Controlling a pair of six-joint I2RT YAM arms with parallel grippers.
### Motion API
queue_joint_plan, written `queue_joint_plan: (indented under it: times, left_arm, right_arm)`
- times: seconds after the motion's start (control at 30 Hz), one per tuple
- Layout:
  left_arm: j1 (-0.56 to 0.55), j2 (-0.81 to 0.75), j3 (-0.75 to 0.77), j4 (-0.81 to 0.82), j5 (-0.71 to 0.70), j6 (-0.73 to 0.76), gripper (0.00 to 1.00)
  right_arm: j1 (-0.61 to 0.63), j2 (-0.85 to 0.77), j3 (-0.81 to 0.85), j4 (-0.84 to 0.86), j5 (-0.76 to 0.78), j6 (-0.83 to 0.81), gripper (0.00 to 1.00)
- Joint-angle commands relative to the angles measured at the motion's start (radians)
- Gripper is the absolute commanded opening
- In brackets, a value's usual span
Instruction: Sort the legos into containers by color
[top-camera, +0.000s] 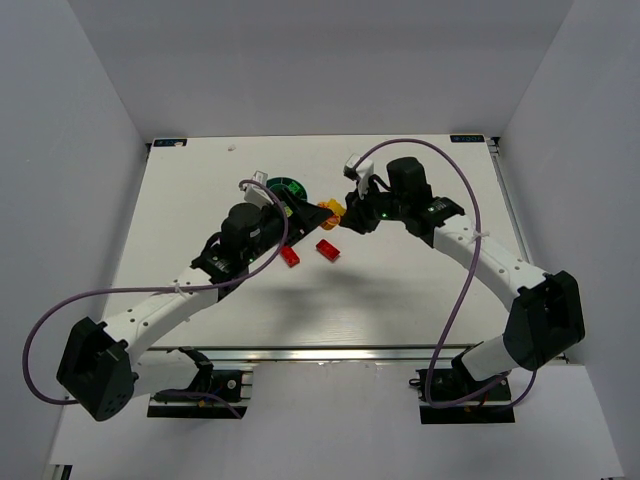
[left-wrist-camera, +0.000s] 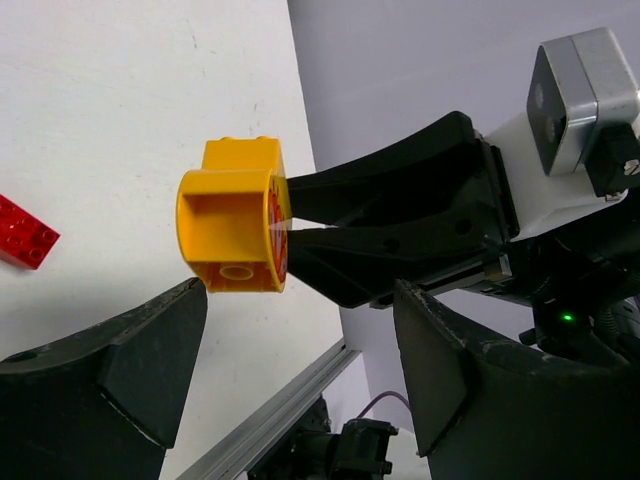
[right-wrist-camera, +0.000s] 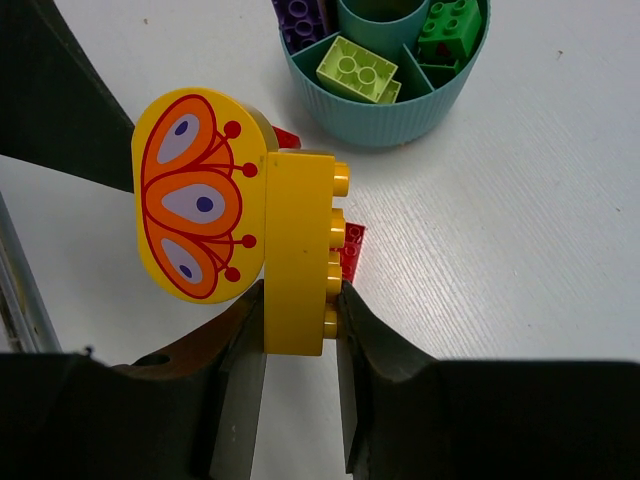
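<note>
My right gripper (right-wrist-camera: 300, 300) is shut on a yellow brick (right-wrist-camera: 295, 250) with an orange butterfly-wing print and holds it above the table, just right of the teal bowl (right-wrist-camera: 400, 120). The bowl holds a lime green brick (right-wrist-camera: 358, 70), a dark green brick (right-wrist-camera: 450, 28) and purple bricks (right-wrist-camera: 300, 20) in separate compartments. In the top view the yellow brick (top-camera: 331, 209) sits at the right gripper (top-camera: 345, 215), beside the bowl (top-camera: 290, 182). My left gripper (left-wrist-camera: 300, 330) is open and empty, facing the held brick (left-wrist-camera: 235, 215). Two red bricks (top-camera: 291, 256) (top-camera: 327, 249) lie on the table.
The left arm's wrist (top-camera: 245, 230) covers part of the bowl from above. The two grippers are close together near the table's middle back. A metal rail (left-wrist-camera: 270, 420) runs along the table's near edge. One red brick (left-wrist-camera: 22, 232) lies left of the held brick.
</note>
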Motion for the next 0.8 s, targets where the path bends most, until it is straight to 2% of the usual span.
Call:
queue_joint_plan:
  times: [0.0,0.33,0.57,0.67,0.7,0.77]
  left_arm:
    - [0.004,-0.049,0.004,-0.049,-0.023,0.019,0.85]
    - [0.004,-0.008,0.006,-0.048,-0.04,0.036,0.86]
    - [0.012,0.027,0.018,-0.014,-0.043,0.042,0.82]
    - [0.016,0.035,0.021,-0.009,-0.041,0.045,0.77]
    - [0.021,0.037,0.021,-0.006,-0.04,0.045,0.7]
    - [0.024,0.04,0.02,0.0,-0.035,0.044,0.64]
  right_arm:
    - [0.005,-0.045,0.015,0.054,0.049,0.002,0.0]
    - [0.011,-0.065,0.01,0.051,-0.003,0.002,0.0]
    - [0.02,-0.077,-0.003,0.051,-0.029,0.013,0.0]
    - [0.023,-0.08,-0.008,0.051,-0.036,0.015,0.0]
    - [0.025,-0.08,-0.008,0.051,-0.032,0.015,0.0]
    - [0.025,-0.081,-0.011,0.051,-0.026,0.013,0.0]
